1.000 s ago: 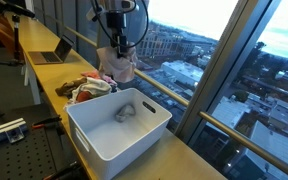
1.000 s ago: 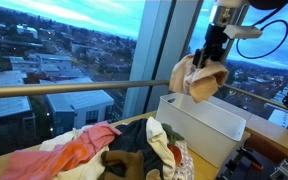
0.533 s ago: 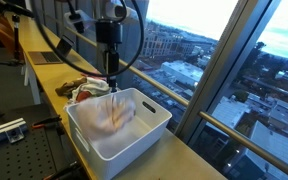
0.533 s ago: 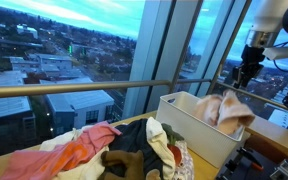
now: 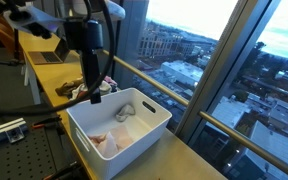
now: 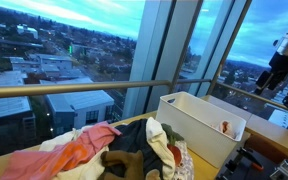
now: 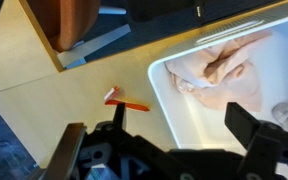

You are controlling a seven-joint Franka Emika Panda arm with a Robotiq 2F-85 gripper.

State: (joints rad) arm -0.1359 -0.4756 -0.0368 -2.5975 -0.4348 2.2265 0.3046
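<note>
So we've got the pale pink garment (image 5: 111, 143) lying in the white bin (image 5: 149, 135), end effector (image 5: 95, 96) hanging wide and empty over its edge, and the clothes pile (image 6: 104, 150) on the counter (image 7: 54, 100) looks like what's left.

The long wooden desk (image 5: 42, 78) runs along the window. On it stand a white bin (image 5: 134, 145), a heap of clothes (image 6: 109, 150) just beside it and a laptop (image 5: 52, 52) at the far end. A small orange scrap (image 7: 125, 99) lies near the bin.
</note>
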